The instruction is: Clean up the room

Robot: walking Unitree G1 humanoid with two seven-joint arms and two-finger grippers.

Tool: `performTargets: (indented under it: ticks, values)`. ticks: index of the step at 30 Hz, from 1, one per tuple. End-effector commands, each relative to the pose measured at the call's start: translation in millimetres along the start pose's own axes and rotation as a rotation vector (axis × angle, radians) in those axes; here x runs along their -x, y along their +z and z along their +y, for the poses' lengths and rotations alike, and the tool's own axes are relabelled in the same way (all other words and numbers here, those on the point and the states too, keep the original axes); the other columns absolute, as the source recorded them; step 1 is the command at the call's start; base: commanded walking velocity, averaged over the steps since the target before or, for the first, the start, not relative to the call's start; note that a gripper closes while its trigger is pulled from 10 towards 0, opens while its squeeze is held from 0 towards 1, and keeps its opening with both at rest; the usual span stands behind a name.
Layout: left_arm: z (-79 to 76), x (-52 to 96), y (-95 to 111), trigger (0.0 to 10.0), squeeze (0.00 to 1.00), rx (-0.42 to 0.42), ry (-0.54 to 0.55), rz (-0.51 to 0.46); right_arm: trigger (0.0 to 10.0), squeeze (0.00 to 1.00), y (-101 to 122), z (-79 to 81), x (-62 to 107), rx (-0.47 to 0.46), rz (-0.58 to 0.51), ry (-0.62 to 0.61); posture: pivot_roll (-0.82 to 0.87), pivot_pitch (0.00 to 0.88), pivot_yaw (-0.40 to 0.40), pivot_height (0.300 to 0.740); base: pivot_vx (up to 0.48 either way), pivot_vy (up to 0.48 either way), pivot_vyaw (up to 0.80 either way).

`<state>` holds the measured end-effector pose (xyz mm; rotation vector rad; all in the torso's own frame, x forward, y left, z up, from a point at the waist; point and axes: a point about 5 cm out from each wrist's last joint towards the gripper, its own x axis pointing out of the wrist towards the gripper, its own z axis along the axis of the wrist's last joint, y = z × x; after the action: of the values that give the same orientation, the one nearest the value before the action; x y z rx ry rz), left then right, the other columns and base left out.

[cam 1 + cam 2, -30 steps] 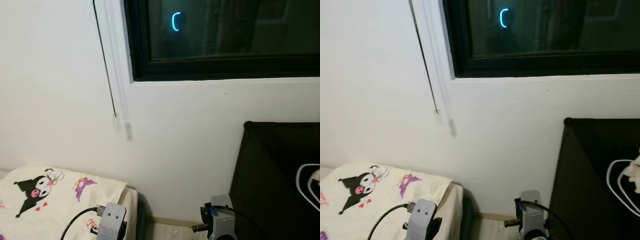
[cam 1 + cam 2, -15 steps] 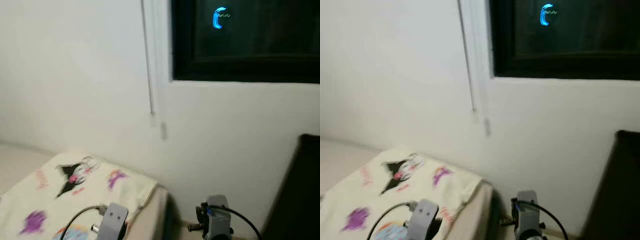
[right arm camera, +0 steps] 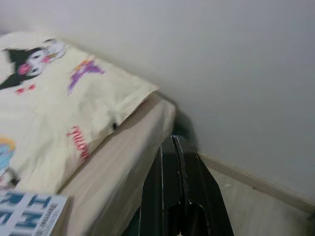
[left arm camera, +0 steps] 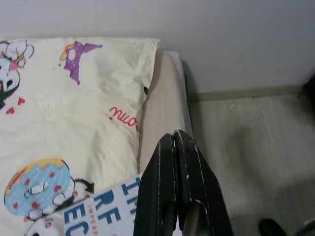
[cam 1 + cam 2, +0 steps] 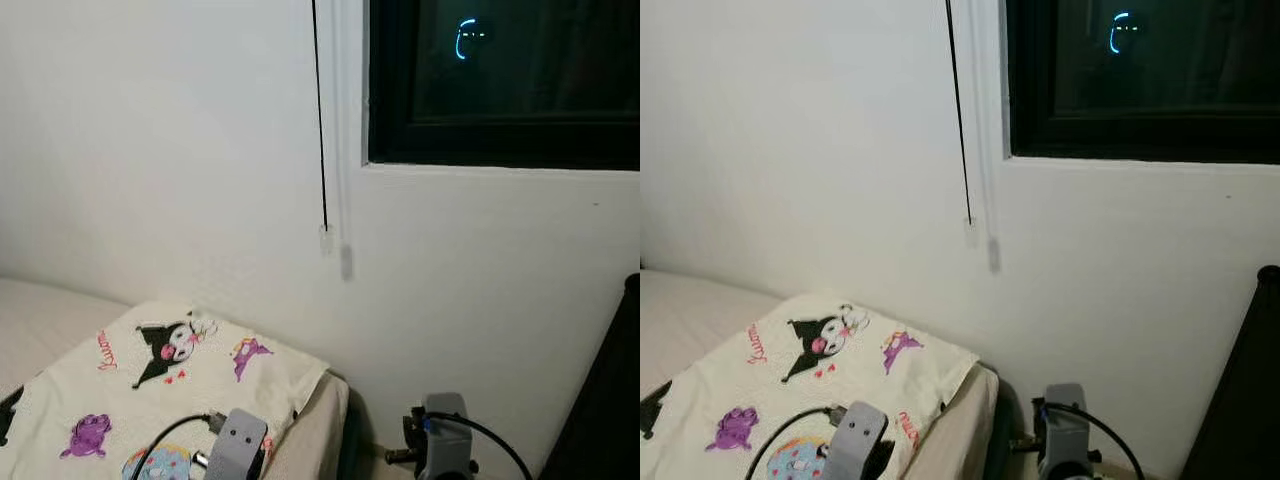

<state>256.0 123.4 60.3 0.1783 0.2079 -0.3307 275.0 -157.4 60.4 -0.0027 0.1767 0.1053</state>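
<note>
Both hands, left point(image 4: 174, 142) and right point(image 3: 174, 145), are closed and empty; the book point(image 4: 106, 209) on the bed point(image 4: 165, 103) still awaits tidying

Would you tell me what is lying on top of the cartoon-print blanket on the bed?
A book with blue lettering lies on the blanket, near the bed's edge. The left gripper covers part of it, so its title cannot be read whole.

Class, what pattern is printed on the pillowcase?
Cartoon characters on cream pillowcase; right eye view shows it best.
</note>
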Motion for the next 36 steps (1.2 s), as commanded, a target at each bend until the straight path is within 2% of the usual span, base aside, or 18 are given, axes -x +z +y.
performTargets:
  ticks: [1,9,12,15,18,30,31,36]
  values:
    - [1.9,1.8,-1.9,10.0,0.0,-0.007,0.008,0.014,10.0,0.0,-1.3,-1.7,1.3,-0.012,0.003,-0.007,-0.1,0.114,0.068,0.74,0.0,-0.412,0.0]
    - [2.5,2.0,-1.7,10.0,0.0,0.0,0.017,0.016,10.0,0.0,-0.8,-1.7,1.5,-0.012,0.003,-0.006,-0.1,0.117,0.066,0.74,0.0,-0.426,0.0]
    - [5.8,0.8,-4.4,10.0,0.0,0.081,0.034,0.047,10.0,0.0,-0.6,-2.1,1.6,-0.012,0.003,-0.006,-0.1,0.119,0.065,0.74,0.0,0.16,0.0]
    - [6.9,0.7,-3.7,10.0,0.0,0.092,0.035,0.042,10.0,0.0,0.0,-2.2,1.4,-0.011,0.002,-0.006,-0.1,0.121,0.064,0.74,0.0,0.48,0.0]
    - [7.5,0.8,-2.4,10.0,0.0,0.086,0.042,0.029,10.0,0.0,0.6,-2.1,0.9,-0.012,0.001,-0.006,-0.1,0.121,0.065,0.74,0.0,0.48,0.0]
    - [6.9,1.3,-1.2,10.0,0.0,0.05,0.042,0.019,10.0,0.0,0.2,-2.3,1.1,-0.011,0.004,-0.007,-0.1,0.124,0.064,0.74,0.0,0.0,0.0]
    - [6.7,1.5,-1.1,10.0,0.0,0.047,0.04,0.018,10.0,0.0,0.0,-1.9,1.1,0.011,0.007,0.001,-0.1,0.123,0.064,0.74,0.0,0.0,0.0]
    - [5.9,2.1,0.0,10.0,0.0,0.039,0.034,0.007,10.0,0.0,-1.9,1.2,1.4,0.052,0.019,0.023,-0.1,0.123,0.062,0.74,0.0,0.0,0.8]
